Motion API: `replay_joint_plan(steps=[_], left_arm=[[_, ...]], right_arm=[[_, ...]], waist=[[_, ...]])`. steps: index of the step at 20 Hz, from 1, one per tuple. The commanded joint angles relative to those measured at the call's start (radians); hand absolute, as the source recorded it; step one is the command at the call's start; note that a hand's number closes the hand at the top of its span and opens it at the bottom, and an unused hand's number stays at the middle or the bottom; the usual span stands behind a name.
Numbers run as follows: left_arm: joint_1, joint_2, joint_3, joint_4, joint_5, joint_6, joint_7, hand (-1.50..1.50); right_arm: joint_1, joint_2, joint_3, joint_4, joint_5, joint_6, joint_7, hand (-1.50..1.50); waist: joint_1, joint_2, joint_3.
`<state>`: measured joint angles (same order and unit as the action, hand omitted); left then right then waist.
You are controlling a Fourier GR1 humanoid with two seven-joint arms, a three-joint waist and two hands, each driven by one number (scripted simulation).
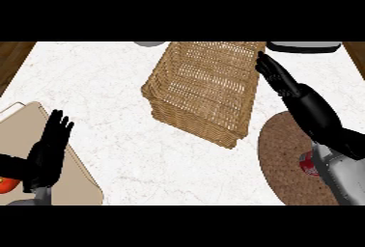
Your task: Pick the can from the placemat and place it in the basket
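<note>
A woven wicker basket [203,89] stands at the back middle of the white counter. At the lower right lies a round brown placemat [281,159]. On it a red and white can [308,165] peeks out from under my right forearm, which hides most of it. My right hand [285,87] stretches forward past the can, fingers straight, alongside the basket's right rim; it is open and holds nothing. My left hand [49,149] rests open at the left, fingers up.
Under my left hand lies a beige cutting board [75,181], with a red object [4,185] at the view's left edge. A grey item [148,43] and a dark-rimmed dish [303,47] sit at the counter's back edge.
</note>
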<state>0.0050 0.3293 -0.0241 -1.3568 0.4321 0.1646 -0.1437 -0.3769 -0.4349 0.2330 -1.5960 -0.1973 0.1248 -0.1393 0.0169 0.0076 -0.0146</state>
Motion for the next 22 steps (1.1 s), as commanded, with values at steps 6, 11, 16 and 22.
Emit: replay_joint_plan(steps=[6, 11, 16, 22], left_arm=[[-0.167, 0.251, -0.061, -0.134, -0.260, -0.012, -0.006, 0.00], [-0.184, 0.194, -0.131, -0.137, -0.304, 0.009, 0.051, 0.00], [-0.162, 0.229, -0.112, -0.153, -0.292, -0.034, 0.066, 0.00], [-0.185, 0.218, -0.112, -0.134, -0.301, -0.018, 0.082, 0.00]], right_arm=[[0.057, 0.025, -0.054, 0.072, -0.224, 0.125, 0.108, 1.50], [0.235, 0.326, 0.098, -0.102, -0.144, -0.202, 0.119, -1.50], [0.116, 0.159, 0.068, -0.245, 0.130, -0.400, 0.328, -1.50], [0.001, -0.228, 0.027, -0.240, 0.320, -0.221, 0.636, -1.50]], waist=[[-0.034, -0.007, 0.020], [-0.048, -0.016, 0.015], [-0.035, -0.022, 0.011], [-0.061, -0.025, 0.005]])
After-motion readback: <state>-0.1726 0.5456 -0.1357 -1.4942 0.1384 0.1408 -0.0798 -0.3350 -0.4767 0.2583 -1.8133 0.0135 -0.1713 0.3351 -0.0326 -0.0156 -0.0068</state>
